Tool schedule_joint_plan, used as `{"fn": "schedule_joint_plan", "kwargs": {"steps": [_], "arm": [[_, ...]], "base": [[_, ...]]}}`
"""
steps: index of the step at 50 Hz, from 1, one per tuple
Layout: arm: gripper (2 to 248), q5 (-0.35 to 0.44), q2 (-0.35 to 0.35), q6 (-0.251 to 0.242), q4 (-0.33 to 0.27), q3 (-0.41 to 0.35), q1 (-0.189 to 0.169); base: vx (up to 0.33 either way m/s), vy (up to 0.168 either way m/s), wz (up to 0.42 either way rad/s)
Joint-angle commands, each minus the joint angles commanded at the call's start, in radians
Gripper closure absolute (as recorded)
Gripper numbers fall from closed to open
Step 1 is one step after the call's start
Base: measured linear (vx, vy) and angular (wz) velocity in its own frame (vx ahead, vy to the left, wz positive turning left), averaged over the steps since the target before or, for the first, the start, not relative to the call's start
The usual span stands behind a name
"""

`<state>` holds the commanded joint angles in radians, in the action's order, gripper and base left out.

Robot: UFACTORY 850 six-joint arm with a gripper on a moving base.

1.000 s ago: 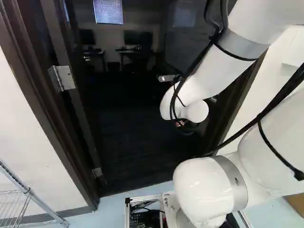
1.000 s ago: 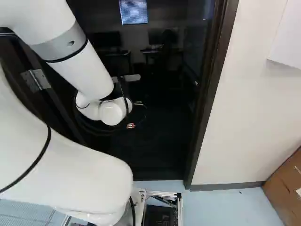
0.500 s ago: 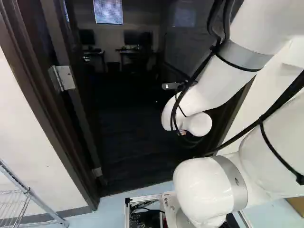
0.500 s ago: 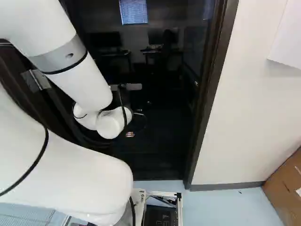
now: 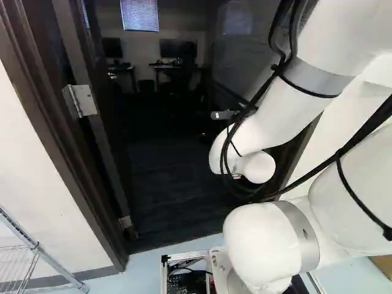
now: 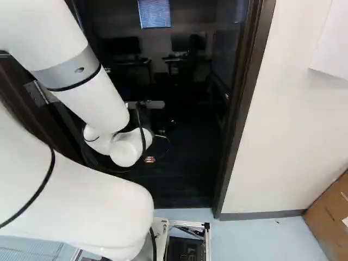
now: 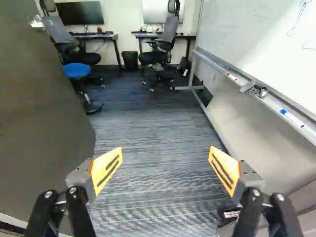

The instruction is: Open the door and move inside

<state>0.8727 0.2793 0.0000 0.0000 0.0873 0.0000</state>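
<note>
The gripper [image 6: 149, 159] stands spread, the open door [image 7: 39, 103] at its ten o'clock — only the wrist view shows the blue stool [image 7: 77, 70], at eleven.

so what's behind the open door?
Past the door, wrist view shows a blue stool, a chair and a desk with a monitor. Whatever sits directly behind the panel is covered, so can't say.
</note>
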Motion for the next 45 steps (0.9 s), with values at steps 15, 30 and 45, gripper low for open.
{"fn": "schedule_joint_plan", "kwargs": {"steps": [15,30,45], "arm": [[3,0.0,0.0,0.0,0.0,0.0,0.0],[3,0.0,0.0,0.0,0.0,0.0,0.0],[3,0.0,0.0,0.0,0.0,0.0,0.0]], "base": [[0.005,0.003,0.004],[0.099,0.012,0.0],[0.108,0.004,-0.003]]}}
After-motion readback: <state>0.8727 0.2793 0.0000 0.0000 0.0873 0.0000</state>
